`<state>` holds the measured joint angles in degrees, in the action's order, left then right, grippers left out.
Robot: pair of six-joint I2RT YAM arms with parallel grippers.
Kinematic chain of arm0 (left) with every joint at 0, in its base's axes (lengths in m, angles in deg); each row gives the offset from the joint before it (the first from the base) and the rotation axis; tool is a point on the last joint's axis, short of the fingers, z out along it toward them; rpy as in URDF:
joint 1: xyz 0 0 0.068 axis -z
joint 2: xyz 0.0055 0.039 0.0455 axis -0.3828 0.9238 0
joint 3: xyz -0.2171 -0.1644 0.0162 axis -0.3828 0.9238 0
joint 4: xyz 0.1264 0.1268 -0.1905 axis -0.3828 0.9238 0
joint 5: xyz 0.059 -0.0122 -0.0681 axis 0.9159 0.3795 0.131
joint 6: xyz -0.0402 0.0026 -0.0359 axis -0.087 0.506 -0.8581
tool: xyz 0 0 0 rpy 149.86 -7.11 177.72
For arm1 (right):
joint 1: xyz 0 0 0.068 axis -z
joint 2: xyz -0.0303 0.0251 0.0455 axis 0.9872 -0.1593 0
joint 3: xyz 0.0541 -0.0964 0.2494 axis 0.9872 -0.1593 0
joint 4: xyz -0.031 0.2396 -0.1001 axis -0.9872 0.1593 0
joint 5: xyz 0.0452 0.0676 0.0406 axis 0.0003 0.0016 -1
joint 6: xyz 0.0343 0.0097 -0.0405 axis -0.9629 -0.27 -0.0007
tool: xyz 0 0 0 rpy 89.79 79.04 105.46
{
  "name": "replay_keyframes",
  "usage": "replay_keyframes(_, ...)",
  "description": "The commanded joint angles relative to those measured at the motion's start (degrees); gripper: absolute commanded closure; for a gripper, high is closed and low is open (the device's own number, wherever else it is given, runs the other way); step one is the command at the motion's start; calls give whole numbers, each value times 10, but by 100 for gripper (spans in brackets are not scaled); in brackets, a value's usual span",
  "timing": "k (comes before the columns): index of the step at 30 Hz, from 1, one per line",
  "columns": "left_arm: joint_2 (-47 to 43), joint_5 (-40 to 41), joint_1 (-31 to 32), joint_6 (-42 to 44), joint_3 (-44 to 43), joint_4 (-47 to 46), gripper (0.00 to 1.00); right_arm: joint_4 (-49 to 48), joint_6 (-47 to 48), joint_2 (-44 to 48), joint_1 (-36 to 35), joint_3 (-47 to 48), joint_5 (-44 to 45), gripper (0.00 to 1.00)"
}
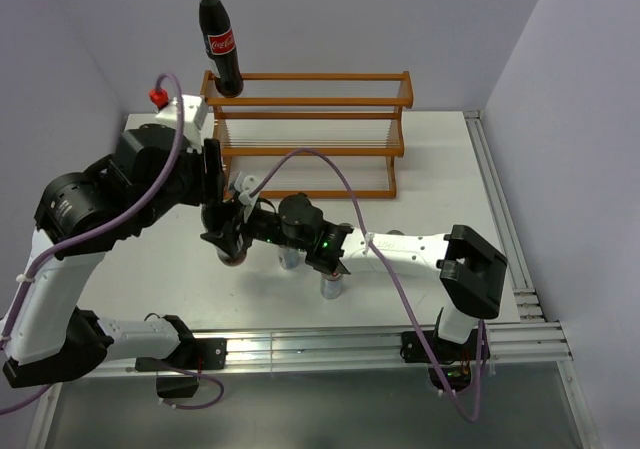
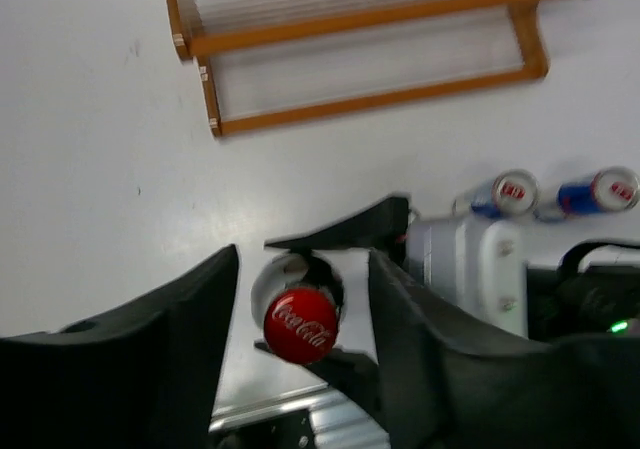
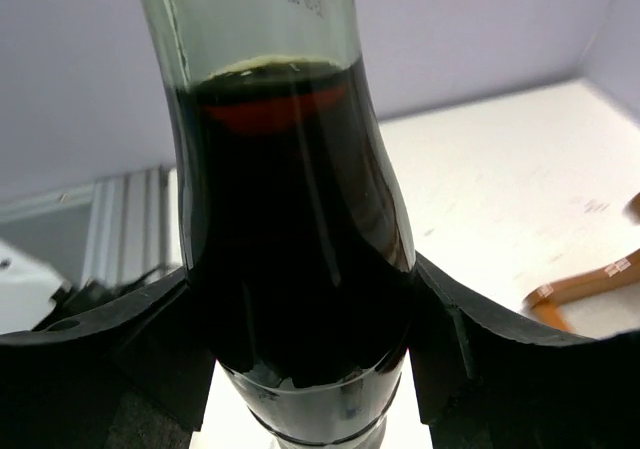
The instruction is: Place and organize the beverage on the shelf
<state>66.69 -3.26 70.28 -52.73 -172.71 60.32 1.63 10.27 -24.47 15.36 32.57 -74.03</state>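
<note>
One cola bottle (image 1: 222, 49) stands on the top tier of the wooden shelf (image 1: 310, 119), at its left end. My right gripper (image 1: 238, 241) is shut on the body of the second cola bottle (image 3: 290, 269), which is held upright off the table in front of the shelf. My left gripper (image 2: 300, 299) is open above that bottle, with its fingers either side of the red cap (image 2: 300, 326) and apart from it. Two blue-and-silver cans (image 2: 505, 192) (image 2: 600, 191) stand beside the right arm. In the top view they (image 1: 291, 259) (image 1: 332, 287) are partly hidden under it.
The shelf's lower tiers (image 2: 370, 99) hold nothing. The walls close in behind the shelf and on both sides. A metal rail (image 1: 380, 344) runs along the near table edge. The two arms crowd together around the held bottle.
</note>
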Motion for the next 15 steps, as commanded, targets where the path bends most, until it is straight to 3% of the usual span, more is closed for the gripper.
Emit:
replay_keyframes(1, -20, 53, 1, 10, -47, -97, 37, -90, -28, 64, -19, 28, -23, 100)
replay_keyframes(4, -10, 92, 2, 21, -58, -96, 25, -95, -39, 97, -28, 21, -19, 100)
replay_keyframes(9, -21, 133, 1, 27, -71, -140, 14, -82, -49, 139, -36, 11, -15, 100)
replay_keyframes(15, -68, 258, 0, 45, 27, -273, 2, -48, -54, 217, -38, -28, 37, 100)
